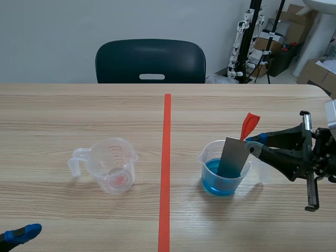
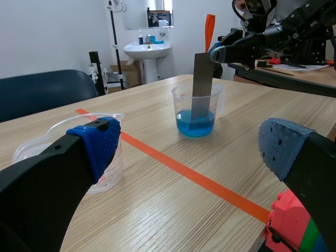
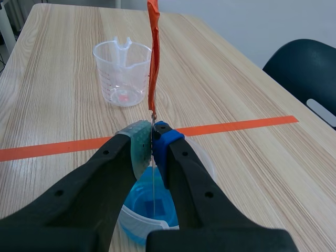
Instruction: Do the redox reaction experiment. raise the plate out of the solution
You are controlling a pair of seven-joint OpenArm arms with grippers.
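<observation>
The grey metal plate (image 1: pixel 233 157) stands nearly upright in the clear plastic beaker (image 1: pixel 207 160), its lower end dipped in the blue solution (image 1: pixel 216 184) and its upper end rising above the rim, tilted a little toward the right arm. The right claw (image 1: pixel 255 146) is closed on the plate's upper corner, the thin sheet being pinched between the two pads, as is seen edge-on in the right wrist view; an orange-red tag (image 1: pixel 250 124) stands up from the plate just above the grip. The plate's long axis is thus run from the solution up to the claw, close to vertical, so a lift straight up along that axis is judged to be called for, until the lower edge is clear of the rim; a sideways pull is judged likely to catch the plate on the beaker wall. The left claw (image 2: pixel 191 147) is held wide with nothing between its fingers, low at the near edge of the worktop (image 1: pixel 79 115), well apart from the beaker and across the orange tape line (image 1: pixel 166 157) from it, near an empty measuring cup (image 1: pixel 113 168). The right arm is by far the nearer.
</observation>
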